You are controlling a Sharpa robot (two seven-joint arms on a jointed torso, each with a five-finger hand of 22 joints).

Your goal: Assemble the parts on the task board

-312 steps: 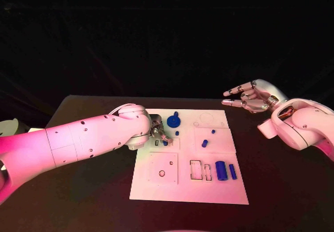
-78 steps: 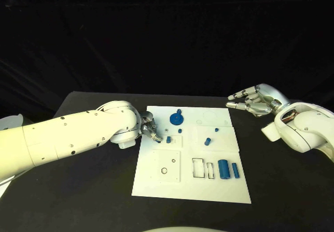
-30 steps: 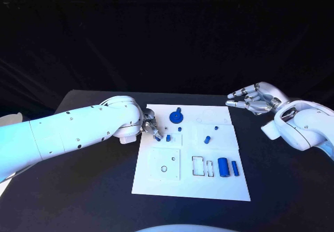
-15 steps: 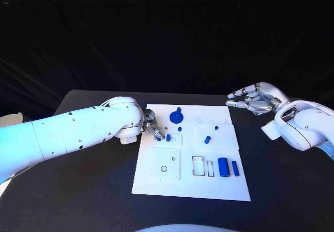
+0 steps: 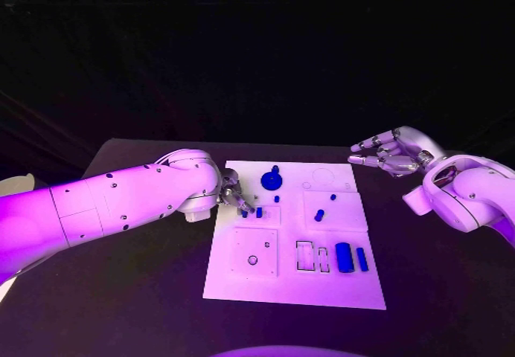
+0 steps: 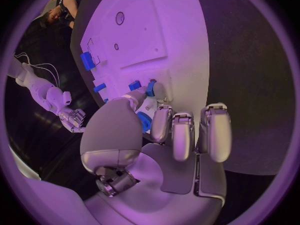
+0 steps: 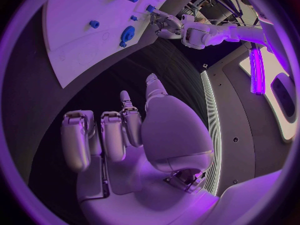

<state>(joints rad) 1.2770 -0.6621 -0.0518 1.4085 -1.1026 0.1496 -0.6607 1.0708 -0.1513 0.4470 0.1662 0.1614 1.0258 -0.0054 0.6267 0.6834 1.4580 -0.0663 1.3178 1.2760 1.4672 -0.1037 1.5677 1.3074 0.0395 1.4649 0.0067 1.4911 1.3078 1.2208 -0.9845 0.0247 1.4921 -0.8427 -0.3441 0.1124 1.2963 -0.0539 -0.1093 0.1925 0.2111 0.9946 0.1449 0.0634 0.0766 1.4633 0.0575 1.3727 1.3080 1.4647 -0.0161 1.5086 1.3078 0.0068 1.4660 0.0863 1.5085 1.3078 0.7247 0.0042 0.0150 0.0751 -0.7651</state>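
Left hand [image 5: 234,198] sits at the nine o'clock edge of the task board [image 5: 292,291], its fingertips down on a small blue peg [image 5: 259,212] that stands in a square recess there; in the left wrist view the thumb and a finger pinch that peg [image 6: 150,88]. Right hand [image 5: 388,154] hovers off the board's two o'clock corner above the desk [image 5: 129,297], fingers loosely curled and apart, holding nothing.

On the white board, a blue round disc with a knob [image 5: 269,178] lies toward twelve o'clock from the pinched peg. A short blue cylinder [image 5: 318,216] lies near the board's middle. Toward four o'clock a thick blue cylinder [image 5: 344,256] lies just beside a thinner blue bar [image 5: 362,259], both lengthwise next to outlined rectangular slots.
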